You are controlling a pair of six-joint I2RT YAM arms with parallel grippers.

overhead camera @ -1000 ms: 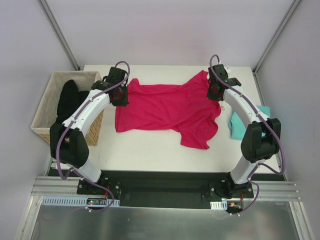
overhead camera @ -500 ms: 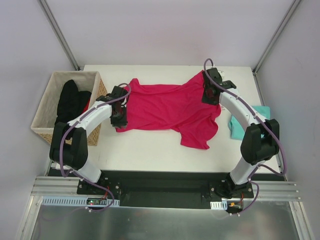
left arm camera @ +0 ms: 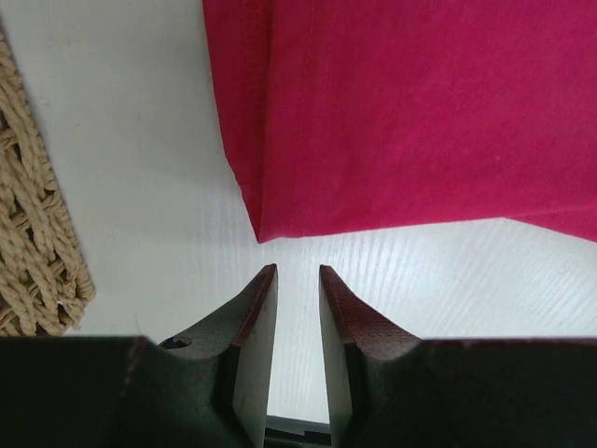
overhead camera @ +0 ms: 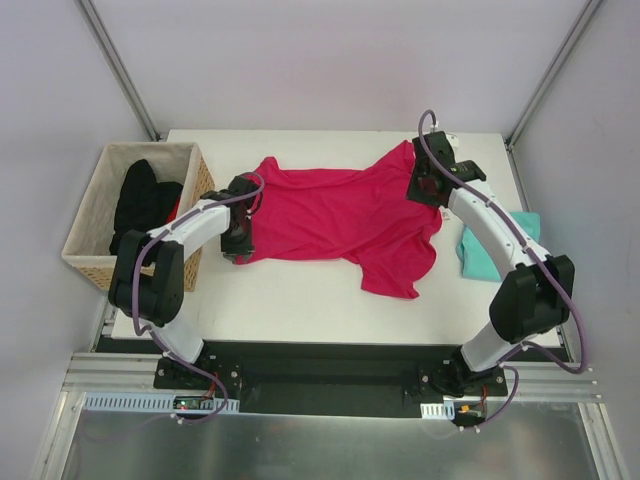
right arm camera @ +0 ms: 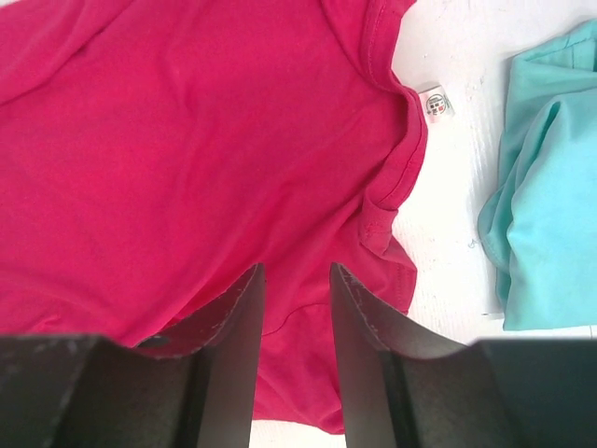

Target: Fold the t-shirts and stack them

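The left pincer (left arm camera: 297, 271) and right pincer (right arm camera: 294, 271) are held parted, empty, at opposite ends of the pink shirt (overhead camera: 330, 215), apparently spread flat for folding.

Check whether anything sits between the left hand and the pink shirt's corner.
Nothing visible. The left hand, open, points at the pink shirt corner across bare table; the wicker basket sits off to the side.

Magenta t-shirt (overhead camera: 330, 215) flat; teal t-shirt (overhead camera: 475, 258) aside
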